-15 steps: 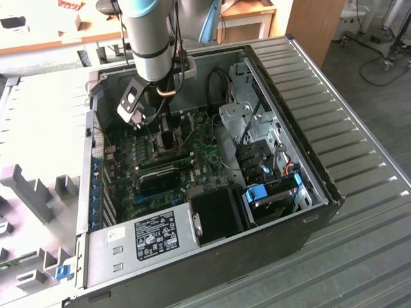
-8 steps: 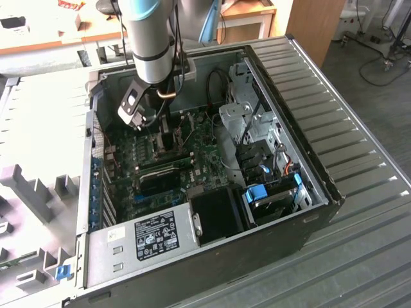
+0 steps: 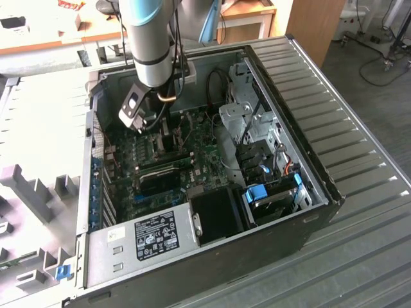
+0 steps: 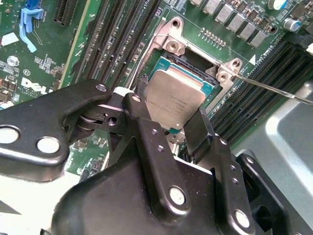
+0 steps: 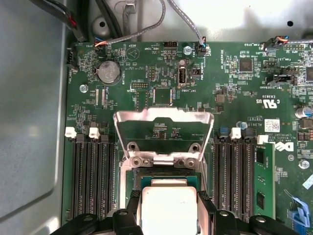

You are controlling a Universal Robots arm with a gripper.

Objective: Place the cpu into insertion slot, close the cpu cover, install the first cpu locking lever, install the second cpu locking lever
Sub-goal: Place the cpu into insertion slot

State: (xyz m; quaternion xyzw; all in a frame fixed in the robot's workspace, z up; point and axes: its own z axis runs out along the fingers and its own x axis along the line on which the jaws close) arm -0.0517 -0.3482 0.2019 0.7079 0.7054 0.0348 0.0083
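My gripper is shut on the cpu, a small square chip with a dull silver top, one finger on each of two opposite sides. The chip sits over the insertion slot, whose dark frame shows just beyond it; I cannot tell whether the chip touches it. In the first wrist view the cpu lies between the fingertips of the gripper, with the slot past it. The cpu cover, a grey metal frame, stands swung open behind the slot. The exterior view has the gripper down inside the computer case.
Black memory slots flank the socket, and a green memory module stands on one side. A thin metal lever juts out beside the socket. The case wall, drive cage and power supply hem in the board.
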